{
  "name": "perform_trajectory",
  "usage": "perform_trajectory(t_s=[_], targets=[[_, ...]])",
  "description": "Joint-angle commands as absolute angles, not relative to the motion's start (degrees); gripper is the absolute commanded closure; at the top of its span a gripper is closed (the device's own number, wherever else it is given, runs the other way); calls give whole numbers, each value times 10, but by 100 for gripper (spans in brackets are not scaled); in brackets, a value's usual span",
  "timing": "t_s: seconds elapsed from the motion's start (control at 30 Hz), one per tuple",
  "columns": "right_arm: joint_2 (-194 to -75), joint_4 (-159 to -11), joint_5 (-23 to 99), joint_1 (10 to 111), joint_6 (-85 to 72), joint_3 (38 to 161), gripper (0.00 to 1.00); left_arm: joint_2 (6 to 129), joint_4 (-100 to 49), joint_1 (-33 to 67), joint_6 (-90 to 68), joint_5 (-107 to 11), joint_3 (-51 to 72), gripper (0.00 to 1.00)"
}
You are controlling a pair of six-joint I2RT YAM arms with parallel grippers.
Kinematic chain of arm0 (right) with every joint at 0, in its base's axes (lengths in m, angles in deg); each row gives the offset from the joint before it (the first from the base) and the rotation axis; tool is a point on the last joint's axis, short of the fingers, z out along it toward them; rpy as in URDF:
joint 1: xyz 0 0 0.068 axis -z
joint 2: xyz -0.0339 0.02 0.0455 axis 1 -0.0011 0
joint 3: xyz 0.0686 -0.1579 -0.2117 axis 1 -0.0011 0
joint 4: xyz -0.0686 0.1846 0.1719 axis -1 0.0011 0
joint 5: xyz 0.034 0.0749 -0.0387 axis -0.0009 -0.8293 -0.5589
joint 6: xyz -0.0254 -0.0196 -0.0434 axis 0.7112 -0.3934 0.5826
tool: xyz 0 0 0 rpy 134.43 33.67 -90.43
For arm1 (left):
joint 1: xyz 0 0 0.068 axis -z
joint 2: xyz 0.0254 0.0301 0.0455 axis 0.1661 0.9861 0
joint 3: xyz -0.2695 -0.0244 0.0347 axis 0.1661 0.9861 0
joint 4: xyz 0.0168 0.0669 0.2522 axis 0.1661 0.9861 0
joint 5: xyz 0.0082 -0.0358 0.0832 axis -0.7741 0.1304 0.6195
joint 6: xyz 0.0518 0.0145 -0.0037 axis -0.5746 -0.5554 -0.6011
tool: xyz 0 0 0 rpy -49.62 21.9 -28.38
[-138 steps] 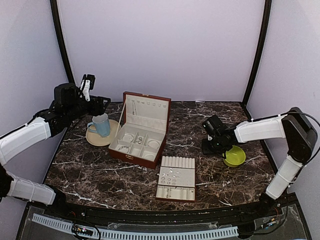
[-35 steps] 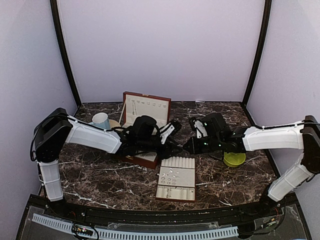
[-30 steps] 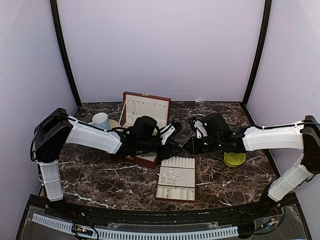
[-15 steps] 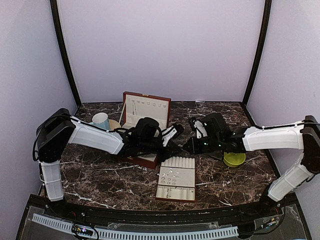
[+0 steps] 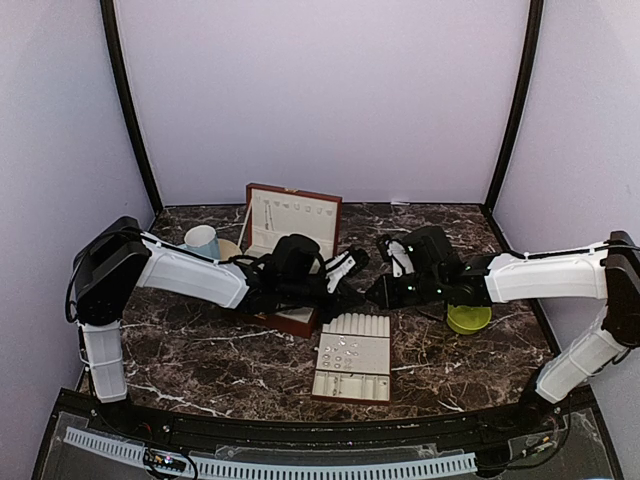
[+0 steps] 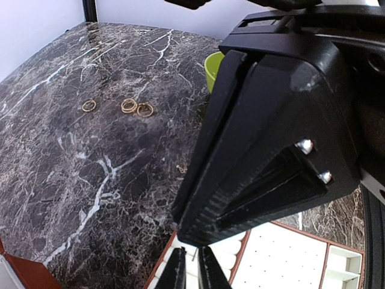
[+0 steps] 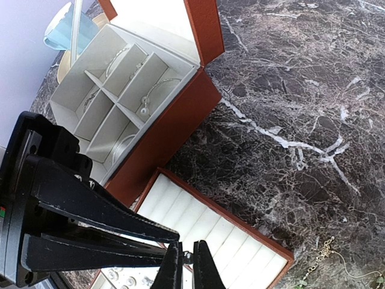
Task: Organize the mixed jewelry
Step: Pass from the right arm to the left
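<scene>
- Several pieces already sit sorted. A bracelet (image 7: 159, 84) and other thin silvery bits lie in separate compartments of the box (image 7: 174, 123). Small studs (image 5: 345, 349) dot the flat part of the tray (image 7: 225, 232).
- Three gold-toned rings (image 6: 128, 106) lie loose on the table (image 6: 72, 180), not far from the bowl (image 6: 212, 65). Two are close together and the third is just beside them. The tray's slots look bare where they show.
- One fine chain (image 7: 322, 248) also lies on the marble, near a corner of the tray and apart from the rings.
- Left gripper (image 6: 192, 272): the jaws are nearly together, with only a sliver of gap and nothing seen between them. It hovers over the slotted end of the tray.
- Right gripper (image 7: 185, 265): the jaws are likewise drawn close, and it stands tip to tip with the left one. A tiny glint shows between its fingers, but I cannot tell whether that is a held piece.
- Judged from this, the task is partly done, perhaps about halfway.
- At least the rings still need to go into the slots and the chain into the box.
- With the two tips meeting over the tray, a small piece may be being passed or set down there, but that is a guess.
</scene>
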State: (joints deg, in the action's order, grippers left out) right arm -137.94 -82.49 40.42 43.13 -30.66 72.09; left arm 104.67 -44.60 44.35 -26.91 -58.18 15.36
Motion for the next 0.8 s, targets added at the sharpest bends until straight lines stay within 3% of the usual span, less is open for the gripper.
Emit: perform_trajectory(t_s=[0.0,0.2,0.4,0.77], targets=[[-1382,-837,399,425,-298,735,97,1045,-449,447,-275,-583,138,90],[-1383,-837,402,424,-299,735,98,1046,-450,448,-275,-590,139,100],[-1373,-843,415,424,-307,731,96,1046,-454,448,-275,-597,143,100],[-1289,-917,409,450,-331,681,48,993,-514,448,-193,-552,190,100]])
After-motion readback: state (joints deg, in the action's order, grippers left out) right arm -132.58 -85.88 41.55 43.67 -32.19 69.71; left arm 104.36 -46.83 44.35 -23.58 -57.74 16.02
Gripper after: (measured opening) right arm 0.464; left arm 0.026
